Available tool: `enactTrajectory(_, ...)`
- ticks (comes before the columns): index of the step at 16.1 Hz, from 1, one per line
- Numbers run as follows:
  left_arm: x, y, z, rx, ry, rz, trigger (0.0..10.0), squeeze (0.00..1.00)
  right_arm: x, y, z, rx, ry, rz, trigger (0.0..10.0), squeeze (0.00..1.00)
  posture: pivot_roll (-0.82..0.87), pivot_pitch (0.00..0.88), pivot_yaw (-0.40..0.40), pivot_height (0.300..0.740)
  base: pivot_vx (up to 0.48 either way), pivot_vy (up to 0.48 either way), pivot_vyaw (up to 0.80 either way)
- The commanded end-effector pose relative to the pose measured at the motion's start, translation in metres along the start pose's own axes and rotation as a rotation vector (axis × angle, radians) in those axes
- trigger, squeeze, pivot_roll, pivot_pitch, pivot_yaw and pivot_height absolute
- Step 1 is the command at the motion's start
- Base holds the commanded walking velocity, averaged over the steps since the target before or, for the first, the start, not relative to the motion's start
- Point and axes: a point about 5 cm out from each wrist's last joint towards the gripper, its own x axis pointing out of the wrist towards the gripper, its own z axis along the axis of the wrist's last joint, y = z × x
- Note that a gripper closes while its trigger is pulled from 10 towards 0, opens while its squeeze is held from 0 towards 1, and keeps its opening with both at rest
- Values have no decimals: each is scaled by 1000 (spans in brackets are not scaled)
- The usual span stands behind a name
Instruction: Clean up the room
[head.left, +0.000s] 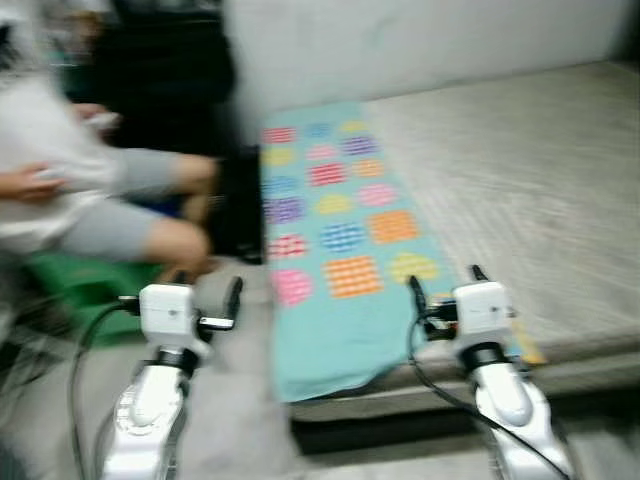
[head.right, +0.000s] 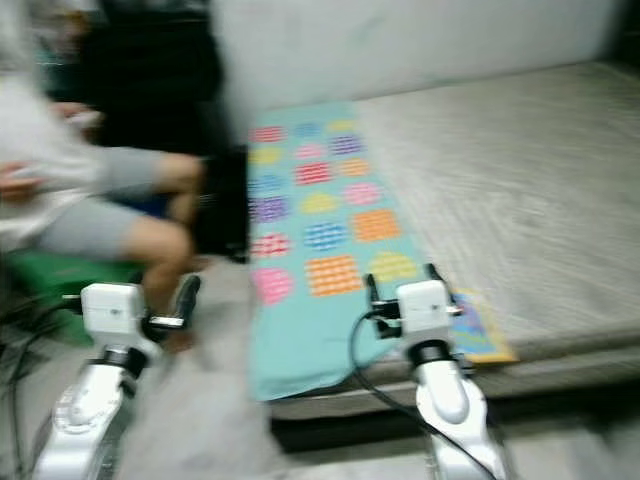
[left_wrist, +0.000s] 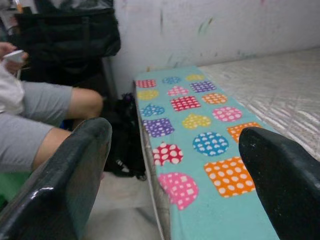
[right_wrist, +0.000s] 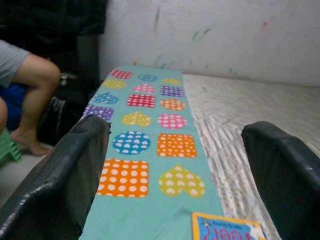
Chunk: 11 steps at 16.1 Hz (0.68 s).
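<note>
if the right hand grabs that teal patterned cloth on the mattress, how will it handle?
Probably floppy: the cloth drapes over the mattress edge. Likely light, thin and flat. Pinched at one spot, it would probably sag and trail; the card beside it might shift.

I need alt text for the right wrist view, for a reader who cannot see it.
Between the open right gripper's two black fingers, a turquoise cloth with colourful patterned shapes lies along a grey mattress. A blue and yellow booklet rests at its near end; a seated person's bare leg is alongside.

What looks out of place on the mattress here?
The turquoise patterned cloth lies along the bare mattress's left edge, its near end drooping over the front. A small colourful card sits loose beside that end. Both grippers, left and right, are open and hold nothing.
</note>
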Motion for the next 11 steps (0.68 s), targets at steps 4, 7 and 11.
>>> enactTrajectory(4, 9, 9, 8, 24, -31, 30, 10000, 0, 9, 5, 5, 16, -32, -1, 10000, 0, -221, 0, 143, 740, 0, 0, 719)
enactTrajectory(7, 12, 11, 12, 18, -44, 47, 10000, 0, 12, 5, 7, 30, -44, -7, 10000, 0, -217, 0, 152, 740, 0, 0, 0)
enactTrajectory(11, -4, 0, 2, -8, 6, 12, 10000, 0, 6, 8, 13, 22, -55, 44, 10000, 0, -232, 0, 154, 740, 0, 0, 0)
